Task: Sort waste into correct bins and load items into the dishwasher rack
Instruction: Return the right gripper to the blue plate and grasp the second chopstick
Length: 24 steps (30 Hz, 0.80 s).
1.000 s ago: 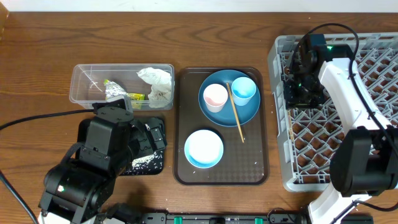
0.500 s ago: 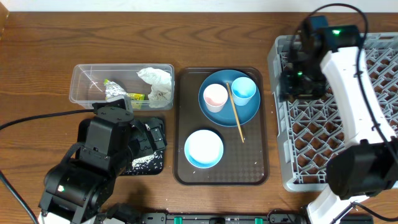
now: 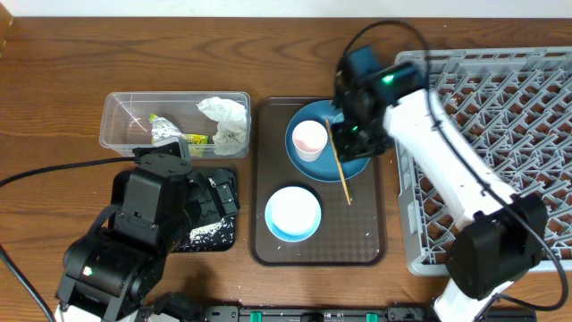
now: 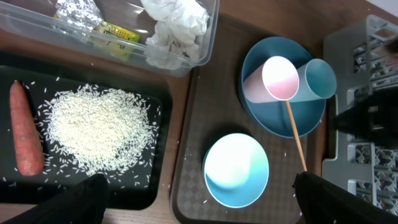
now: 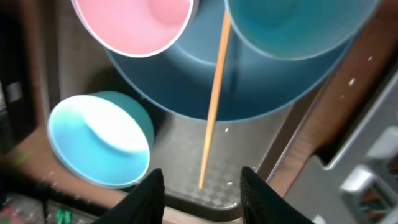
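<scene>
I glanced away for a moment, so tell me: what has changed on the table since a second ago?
The right gripper swung left, from over the grey rack to just above the blue plate and the chopstick. Its fingers are apart and hold nothing. The left gripper and everything else stayed put.

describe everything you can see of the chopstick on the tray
The chopstick is a thin, straight, pale wooden stick; whether it is one or a pair lying together cannot be told. Its upper part crosses the dark blue plate between the pink cup and the blue cup; its lower end rests on the brown tray.
</scene>
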{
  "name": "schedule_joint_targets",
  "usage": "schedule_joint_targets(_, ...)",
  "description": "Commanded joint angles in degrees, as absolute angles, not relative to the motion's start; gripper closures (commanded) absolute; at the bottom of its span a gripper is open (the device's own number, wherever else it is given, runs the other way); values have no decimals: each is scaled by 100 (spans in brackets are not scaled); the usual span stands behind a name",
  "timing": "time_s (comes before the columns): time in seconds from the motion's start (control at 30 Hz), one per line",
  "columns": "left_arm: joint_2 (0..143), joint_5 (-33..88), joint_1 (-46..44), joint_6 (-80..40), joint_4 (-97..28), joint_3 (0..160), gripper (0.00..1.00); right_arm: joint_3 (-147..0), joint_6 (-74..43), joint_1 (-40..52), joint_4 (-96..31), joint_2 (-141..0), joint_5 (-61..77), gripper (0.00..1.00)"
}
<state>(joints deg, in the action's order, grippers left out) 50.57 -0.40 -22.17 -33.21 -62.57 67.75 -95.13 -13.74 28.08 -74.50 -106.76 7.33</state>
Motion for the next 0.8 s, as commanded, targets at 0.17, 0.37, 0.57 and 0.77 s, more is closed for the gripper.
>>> schedule_joint_targets(0.17,5048,-69,-2187,-3306,-6259,6860,2,-8521,-1940,3271,-6364,-10621,-106,62)
schedule_joint_targets(0.37,5048,-69,-2187,-3306,-6259,6860,2,-8016,-1973,3264,-5774,-10626,-174,62)
schedule_joint_targets(0.57,5048,-69,-2187,-3306,-6259,6860,2,-7653,-1973,3264,-5343,-10630,-174,66)
schedule_joint_targets(0.77,5048,-69,-2187,-3306,-6259,6860,2,-7500,-1975,3256,-5223,-10632,-215,69)
